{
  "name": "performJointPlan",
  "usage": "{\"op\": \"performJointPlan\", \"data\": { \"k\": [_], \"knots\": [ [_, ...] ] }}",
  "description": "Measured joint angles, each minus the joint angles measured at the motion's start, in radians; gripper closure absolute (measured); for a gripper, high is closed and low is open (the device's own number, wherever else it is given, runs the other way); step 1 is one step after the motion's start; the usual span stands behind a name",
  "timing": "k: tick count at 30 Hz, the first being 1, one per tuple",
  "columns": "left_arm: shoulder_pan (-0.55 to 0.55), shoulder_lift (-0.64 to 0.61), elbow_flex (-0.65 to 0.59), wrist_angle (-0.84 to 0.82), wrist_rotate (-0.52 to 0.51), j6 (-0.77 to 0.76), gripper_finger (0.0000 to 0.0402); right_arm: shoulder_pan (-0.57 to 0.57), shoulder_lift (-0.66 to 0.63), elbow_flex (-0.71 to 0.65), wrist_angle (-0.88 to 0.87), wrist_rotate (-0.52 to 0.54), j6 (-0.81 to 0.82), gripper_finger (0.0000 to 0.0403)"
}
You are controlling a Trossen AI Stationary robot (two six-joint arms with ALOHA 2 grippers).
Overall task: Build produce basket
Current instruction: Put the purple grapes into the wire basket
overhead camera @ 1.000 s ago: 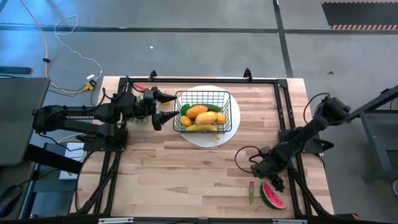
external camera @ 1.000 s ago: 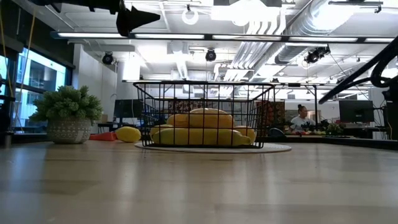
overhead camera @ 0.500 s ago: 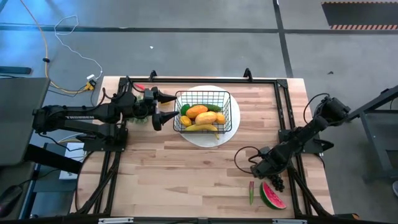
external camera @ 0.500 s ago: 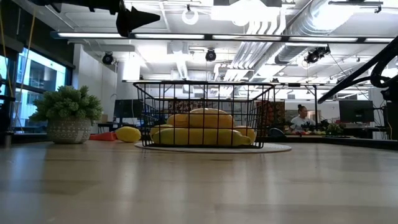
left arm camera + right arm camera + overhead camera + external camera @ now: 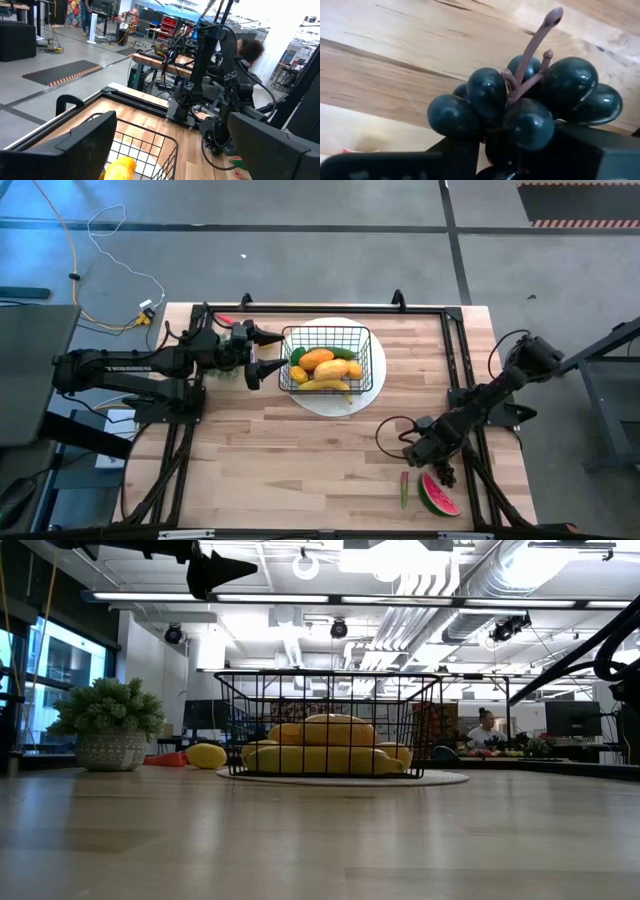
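Observation:
The black wire basket (image 5: 326,358) stands on a round white plate (image 5: 374,376) at the far middle of the table. It holds a yellow banana, an orange mango, lemons and green pieces. My left gripper (image 5: 268,352) hangs open at the basket's left side, above the table. Near the table's right near corner my right gripper (image 5: 432,461) is shut on the dark grapes (image 5: 520,107). A watermelon slice (image 5: 437,495) and a slim green piece (image 5: 404,489) lie on the wood just nearer than it. My right gripper has the grape bunch's lower berries (image 5: 490,137) between its two fingers (image 5: 580,150). The stem end (image 5: 547,27) points away from the fingers. The gripper comes down slanting from the table's right side. Whether the bunch still rests on the wood I cannot tell.
A small potted plant (image 5: 105,730) and a loose lemon (image 5: 205,755) stand left of the basket, with a red piece (image 5: 225,319) at the far left edge. Black rails (image 5: 458,350) run along the table's sides. Bare wood lies between basket and near edge.

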Motion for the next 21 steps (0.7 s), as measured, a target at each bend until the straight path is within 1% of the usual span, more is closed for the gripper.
{"op": "performJointPlan", "data": {
  "k": [5, 8, 10, 12, 15, 18, 20, 21],
  "knots": [
    [0.000, 0.000, 0.000, -0.014, 0.000, 0.000, 0.0030, 0.000, -0.052, -0.006, -0.042, 0.009, -0.048, 0.0322],
    [0.000, 0.000, 0.000, -0.029, 0.000, 0.000, 0.0030, -0.002, -0.118, -0.006, -0.065, 0.010, -0.070, 0.0328],
    [0.000, 0.000, 0.000, -0.029, 0.000, -0.003, 0.0030, -0.007, -0.175, -0.005, -0.085, 0.045, -0.084, 0.0331],
    [0.000, 0.000, 0.000, -0.029, 0.000, -0.003, 0.0030, -0.019, -0.237, -0.005, -0.052, 0.125, -0.116, 0.0334],
    [0.000, 0.000, 0.000, -0.029, 0.000, -0.006, 0.0030, -0.050, -0.324, -0.004, 0.050, 0.316, -0.218, 0.0338],
    [0.000, 0.000, 0.000, -0.025, 0.000, -0.021, 0.0030, -0.101, -0.386, -0.003, 0.237, 0.490, -0.417, 0.0342],
    [0.000, 0.000, 0.000, -0.021, 0.000, -0.026, 0.0030, -0.145, -0.406, -0.002, 0.373, 0.551, -0.571, 0.0344],
    [0.000, 0.000, 0.000, -0.021, 0.000, -0.026, 0.0030, -0.173, -0.408, -0.002, 0.443, 0.560, -0.651, 0.0345]
  ]
}}
